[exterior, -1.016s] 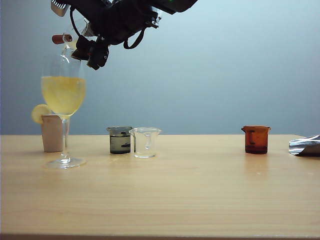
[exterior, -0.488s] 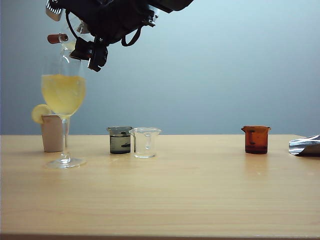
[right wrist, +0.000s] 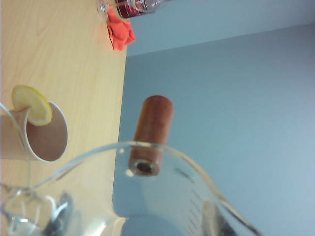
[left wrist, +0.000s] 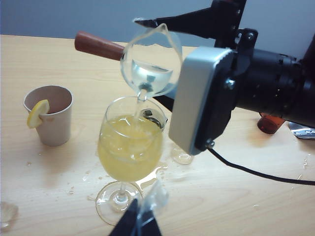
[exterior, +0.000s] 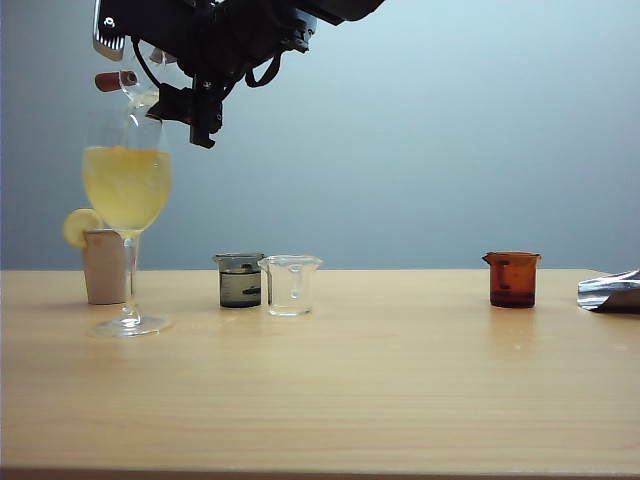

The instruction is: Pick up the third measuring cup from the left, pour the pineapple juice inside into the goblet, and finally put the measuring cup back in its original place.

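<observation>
My right gripper (exterior: pixel 150 75) hangs high over the goblet (exterior: pixel 126 190), shut on the third measuring cup (exterior: pixel 140 88), which is tipped steeply, lip down. In the left wrist view a thin stream runs from the measuring cup (left wrist: pixel 147 59) into the goblet (left wrist: pixel 130 147), which is more than half full of pale yellow pineapple juice (left wrist: pixel 129 157). A reddish-brown stub (left wrist: pixel 98 45) sticks out beside the cup. The right wrist view shows the cup's rim (right wrist: pixel 197 196) close up between the gripper's fingers (right wrist: pixel 59 216). My left gripper (left wrist: pixel 140 219) hovers shut high above the table.
A beige cup with a lemon slice (exterior: pixel 104 265) stands behind the goblet. A smoky-grey beaker (exterior: pixel 239 280) and a clear beaker (exterior: pixel 290 285) stand mid-table, an amber beaker (exterior: pixel 512 279) and crumpled foil (exterior: pixel 610 290) at the right. Spilled drops (left wrist: pixel 147 179) wet the wood.
My right wrist has rolled further, tipping the measuring cup more steeply over the goblet; the reddish-brown stub has shifted a little left. The left arm is still.
</observation>
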### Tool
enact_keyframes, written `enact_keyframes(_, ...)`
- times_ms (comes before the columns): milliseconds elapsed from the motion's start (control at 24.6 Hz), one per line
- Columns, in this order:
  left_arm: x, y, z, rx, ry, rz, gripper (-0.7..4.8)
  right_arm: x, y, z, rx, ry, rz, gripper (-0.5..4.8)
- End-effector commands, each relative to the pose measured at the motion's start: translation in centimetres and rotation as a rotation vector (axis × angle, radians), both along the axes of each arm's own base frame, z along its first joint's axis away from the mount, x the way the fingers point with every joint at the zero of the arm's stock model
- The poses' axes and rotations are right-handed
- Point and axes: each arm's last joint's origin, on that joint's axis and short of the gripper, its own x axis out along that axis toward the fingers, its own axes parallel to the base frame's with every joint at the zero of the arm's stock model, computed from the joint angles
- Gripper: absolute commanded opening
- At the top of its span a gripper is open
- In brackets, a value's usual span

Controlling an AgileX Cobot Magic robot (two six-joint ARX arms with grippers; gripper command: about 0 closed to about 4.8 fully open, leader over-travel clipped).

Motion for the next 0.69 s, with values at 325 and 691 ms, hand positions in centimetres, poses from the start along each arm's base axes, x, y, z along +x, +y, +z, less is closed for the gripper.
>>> enact_keyframes(325,-0.08,0.02,0.24,-0.001,-0.014,-0.004,-0.05,-0.68,0.46,0.96,-0.035,-0.117,-0.005,-0.01)
enact_keyframes(691,-0.08,0.02,0.24,0.0,-0.014,-0.003,-0.05,-0.66,0.44,0.95,-0.088,-0.184,-0.003,-0.01)
